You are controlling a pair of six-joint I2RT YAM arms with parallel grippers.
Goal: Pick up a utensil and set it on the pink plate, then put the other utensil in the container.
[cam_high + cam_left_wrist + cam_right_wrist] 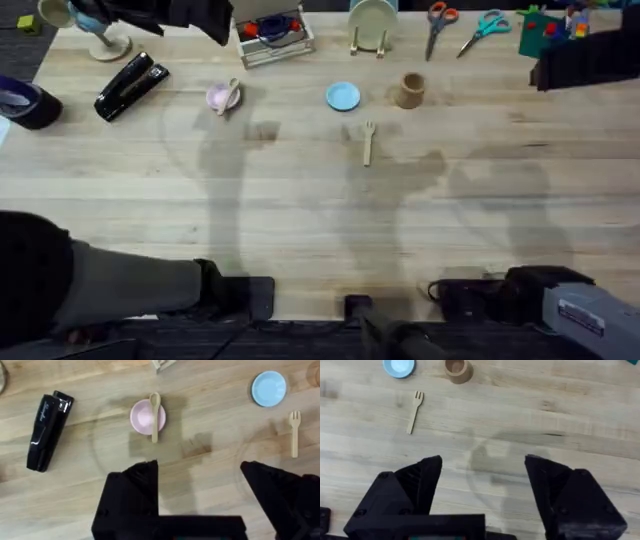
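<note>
Spoon (154,415) already on pink plate (145,417). Fork (414,411) flat on worktop (300,220): light, stiff, thin; pinch mid-handle. Cup (457,369) near. Both jaws open, empty.

Pale wood-plank bench (300,210), grain running crosswise, soft grey shadows pooled over its middle. Beyond the bench's far left corner, a strip of dark grey floor (25,45). Along the bench's near edge, darkness below. Even, diffuse light overhead.
</note>
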